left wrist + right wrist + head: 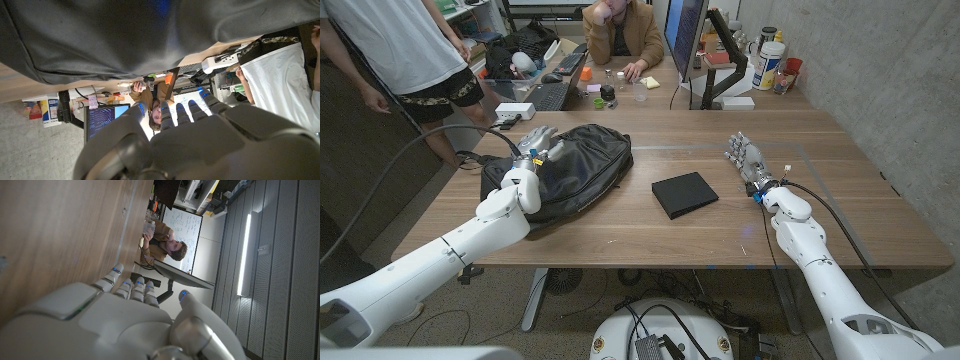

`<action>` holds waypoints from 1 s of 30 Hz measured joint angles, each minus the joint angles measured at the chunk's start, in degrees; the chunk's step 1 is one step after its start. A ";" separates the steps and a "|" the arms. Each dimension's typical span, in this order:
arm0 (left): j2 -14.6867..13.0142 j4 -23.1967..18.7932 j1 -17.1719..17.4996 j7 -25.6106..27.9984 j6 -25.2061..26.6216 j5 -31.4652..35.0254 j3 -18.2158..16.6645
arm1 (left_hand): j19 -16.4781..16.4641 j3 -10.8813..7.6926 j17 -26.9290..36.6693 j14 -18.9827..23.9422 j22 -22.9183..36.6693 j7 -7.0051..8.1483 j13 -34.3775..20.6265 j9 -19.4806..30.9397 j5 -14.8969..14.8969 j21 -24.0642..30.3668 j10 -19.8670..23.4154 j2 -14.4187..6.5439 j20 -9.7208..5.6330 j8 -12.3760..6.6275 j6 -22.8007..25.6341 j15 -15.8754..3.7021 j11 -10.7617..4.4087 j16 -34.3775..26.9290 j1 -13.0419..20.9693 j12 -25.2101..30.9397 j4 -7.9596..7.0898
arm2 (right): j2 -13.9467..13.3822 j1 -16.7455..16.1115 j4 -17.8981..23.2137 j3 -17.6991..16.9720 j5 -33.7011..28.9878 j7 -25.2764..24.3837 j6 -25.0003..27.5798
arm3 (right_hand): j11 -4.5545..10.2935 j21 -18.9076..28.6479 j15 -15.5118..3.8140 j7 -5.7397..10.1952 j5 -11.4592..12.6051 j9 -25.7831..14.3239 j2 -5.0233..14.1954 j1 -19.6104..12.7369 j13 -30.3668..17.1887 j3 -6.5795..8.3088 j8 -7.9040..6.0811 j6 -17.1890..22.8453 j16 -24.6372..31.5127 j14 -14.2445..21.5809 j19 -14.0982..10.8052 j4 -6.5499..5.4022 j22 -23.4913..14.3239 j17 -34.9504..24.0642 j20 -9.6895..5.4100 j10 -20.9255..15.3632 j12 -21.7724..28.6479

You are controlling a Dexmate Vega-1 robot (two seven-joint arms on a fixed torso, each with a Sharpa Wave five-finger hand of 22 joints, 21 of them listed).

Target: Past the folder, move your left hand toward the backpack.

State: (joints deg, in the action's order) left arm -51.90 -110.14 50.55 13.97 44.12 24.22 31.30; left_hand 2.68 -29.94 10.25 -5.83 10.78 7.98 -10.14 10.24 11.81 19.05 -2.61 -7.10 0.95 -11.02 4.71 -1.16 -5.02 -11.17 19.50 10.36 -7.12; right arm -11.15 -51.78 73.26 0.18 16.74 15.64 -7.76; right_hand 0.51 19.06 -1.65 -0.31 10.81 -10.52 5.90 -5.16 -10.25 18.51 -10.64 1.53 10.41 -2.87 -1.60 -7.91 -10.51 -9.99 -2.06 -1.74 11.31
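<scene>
Left robot hand point(538, 150), fingers apart and empty, hovers over the soft, slumped black fabric backpack point(582, 160), likely best gripped at a fold.

Backpack point(565, 170): on the table point(650, 235), on the left side.
Folder point(684, 194): on the table, in the middle, just right of the backpack, not touching it.
Left hand point(535, 150): over the backpack's left end.
Right hand point(748, 160): on the right side of the table, well apart from the folder.
Person point(623, 32): sits behind the table.
Monitor point(686, 35): behind the table, right of the person.
</scene>
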 measured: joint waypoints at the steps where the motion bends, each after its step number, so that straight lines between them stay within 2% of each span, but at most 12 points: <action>1: 0.00 0.00 -0.01 -0.02 0.01 0.00 0.01 | 0.00 0.00 0.00 0.00 0.00 0.00 0.00 0.00 0.00 0.00 0.00 0.00 0.00 0.00 0.00 0.00 0.00 0.00 0.00 0.00 0.00 | 0.00 0.00 0.00 0.00 0.00 0.00 0.00 | 0.00 0.00 0.00 0.00 0.00 0.00 0.00 0.00 0.00 0.00 0.00 0.00 0.00 0.00 0.00 0.00 0.00 0.00 0.00 0.00 0.00; 30: -0.88 -1.08 -0.01 -1.78 1.55 -0.29 0.38 | 0.00 0.25 0.00 -0.32 0.00 0.00 0.00 0.00 0.00 -0.22 -0.21 0.00 0.00 0.00 0.00 0.32 0.19 0.00 0.00 0.00 -0.25 | -0.31 -1.12 1.70 -0.08 0.01 -0.02 0.50 | 0.00 -0.22 0.00 0.00 0.00 0.00 0.00 0.00 0.00 -0.25 0.00 0.00 0.00 0.00 0.01 -0.24 0.00 0.00 0.01 0.00 0.00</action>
State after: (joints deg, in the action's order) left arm -52.78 -111.22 50.54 12.19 45.67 23.93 31.68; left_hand 2.69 -29.69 10.25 -6.15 10.78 7.98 -10.14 10.24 11.81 18.83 -2.82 -7.10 0.95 -11.03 4.71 -0.84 -4.83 -11.17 19.50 10.36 -7.37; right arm -11.46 -52.90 74.95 0.10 16.75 15.62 -7.26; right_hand 0.51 18.84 -1.65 -0.31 10.81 -10.52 5.90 -5.16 -10.24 18.26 -10.64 1.53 10.41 -2.87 -1.59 -8.15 -10.51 -9.98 -2.05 -1.74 11.31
